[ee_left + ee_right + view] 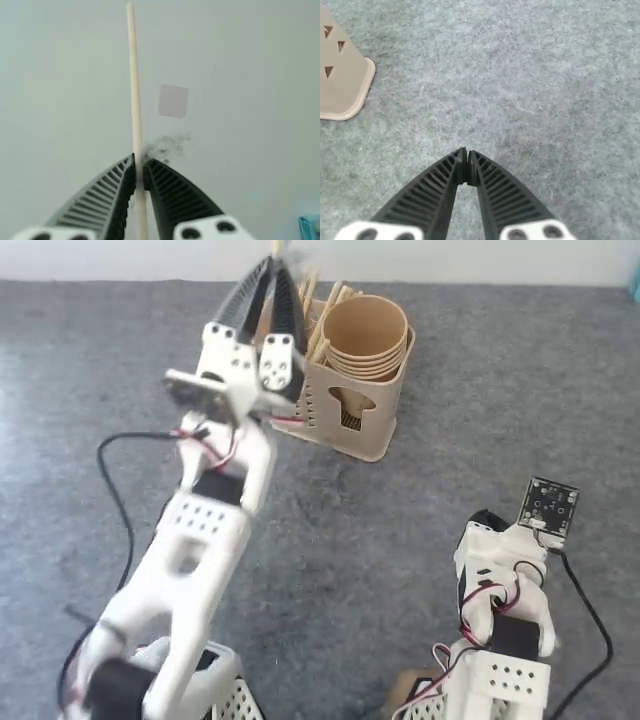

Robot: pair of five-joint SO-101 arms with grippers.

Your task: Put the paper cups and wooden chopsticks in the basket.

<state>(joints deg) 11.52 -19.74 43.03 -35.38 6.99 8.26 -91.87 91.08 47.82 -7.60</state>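
left gripper (139, 162) clenched on one wooden chopstick (132, 75), long axis in line with gripper | basket (372, 435) holding paper cups (366, 332) at its 5 o'clock, high view, just beside | right gripper (468, 154) closed empty, well apart

chopstick (133, 80) lower end cut off, basket (385, 425) partly behind arm (215, 505)

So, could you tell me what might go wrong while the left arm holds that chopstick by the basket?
1. The left pincer pinches the chopstick with a long length beyond its tips, so it could pivot or slip out early.
2. The stacked paper cups fill most of the basket, with other chopsticks leaning beside them, so the stick may catch on a rim or bounce out onto the carpet.
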